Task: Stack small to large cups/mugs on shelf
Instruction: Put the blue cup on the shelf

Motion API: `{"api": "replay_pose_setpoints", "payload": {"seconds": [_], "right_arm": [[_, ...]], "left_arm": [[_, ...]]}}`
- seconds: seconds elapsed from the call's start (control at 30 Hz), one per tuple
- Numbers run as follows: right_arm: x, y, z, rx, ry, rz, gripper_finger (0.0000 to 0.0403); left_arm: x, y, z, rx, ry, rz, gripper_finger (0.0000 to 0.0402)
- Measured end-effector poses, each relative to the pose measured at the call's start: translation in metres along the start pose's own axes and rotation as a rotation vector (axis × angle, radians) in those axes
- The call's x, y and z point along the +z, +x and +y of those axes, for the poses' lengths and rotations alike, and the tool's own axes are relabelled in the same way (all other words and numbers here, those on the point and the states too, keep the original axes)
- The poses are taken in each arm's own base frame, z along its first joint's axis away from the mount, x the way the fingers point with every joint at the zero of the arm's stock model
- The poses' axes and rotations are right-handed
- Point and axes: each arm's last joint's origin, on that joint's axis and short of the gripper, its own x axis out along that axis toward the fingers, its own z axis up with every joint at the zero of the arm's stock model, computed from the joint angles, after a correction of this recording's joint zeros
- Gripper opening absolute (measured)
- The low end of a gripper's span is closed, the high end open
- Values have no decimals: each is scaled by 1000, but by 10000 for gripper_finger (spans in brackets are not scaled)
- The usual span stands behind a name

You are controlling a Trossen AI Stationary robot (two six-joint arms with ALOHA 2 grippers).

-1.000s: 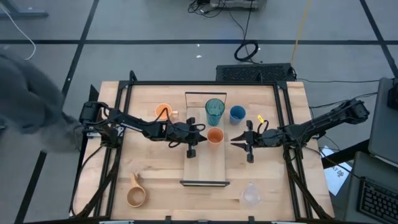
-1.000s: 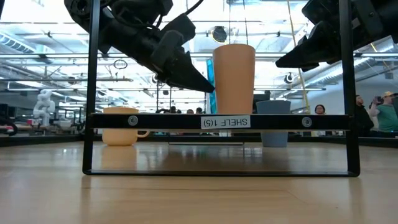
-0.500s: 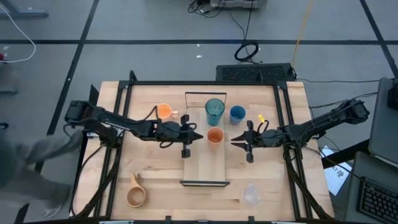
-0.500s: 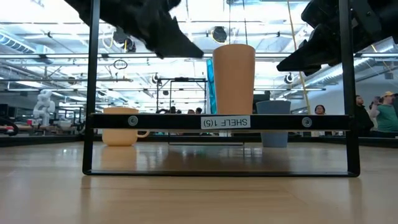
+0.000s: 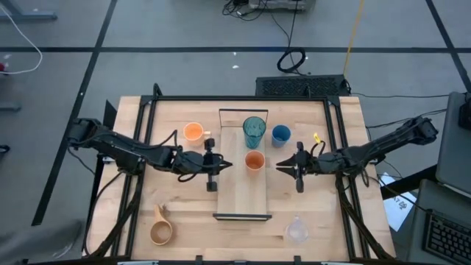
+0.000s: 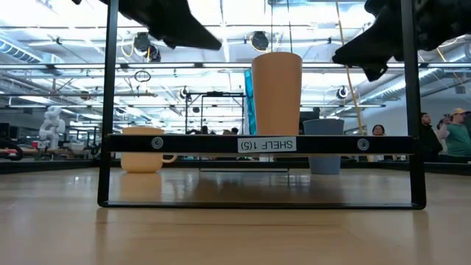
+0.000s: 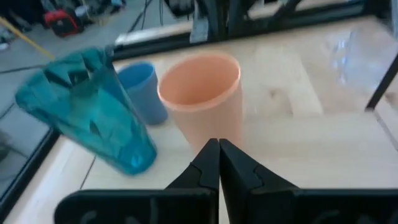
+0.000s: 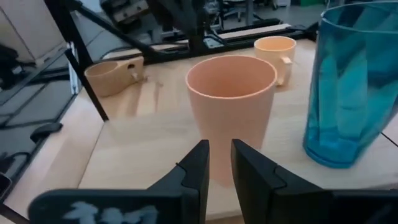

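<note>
The shelf (image 5: 234,193) lies in the middle of the table. The small orange cup (image 5: 255,160) stands upright on its board, with the teal tumbler (image 5: 255,131) behind it on the shelf's far part. The blue cup (image 5: 280,135) stands on the table right of the shelf, and the orange handled mug (image 5: 193,132) to its left. The wooden mug (image 5: 161,230) and the clear cup (image 5: 296,230) sit near the front edge. My left gripper (image 5: 227,163) is shut, left of the orange cup. My right gripper (image 5: 280,165) is narrowly open, right of it. Both are clear of the cup.
The shelf's black end frames stand at its near end (image 6: 257,143) and far end (image 5: 243,111). A black frame runs around the table top (image 5: 243,99). Bare wood lies between the near cups and on the shelf's near half.
My left gripper has drawn back from the small orange cup toward the table's left edge and has risen. My right gripper has risen a little. The orange cup stays upright on the shelf.
</note>
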Motion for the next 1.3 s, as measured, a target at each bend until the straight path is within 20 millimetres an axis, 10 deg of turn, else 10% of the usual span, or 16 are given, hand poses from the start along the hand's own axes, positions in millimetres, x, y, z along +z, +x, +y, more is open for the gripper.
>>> {"api": "replay_pose_setpoints", "payload": {"seconds": [1.3], "right_arm": [[41, -29, -5, -229, 65, 193, 56]], "left_arm": [[11, -39, 21, 39, 75, 0, 8]]}}
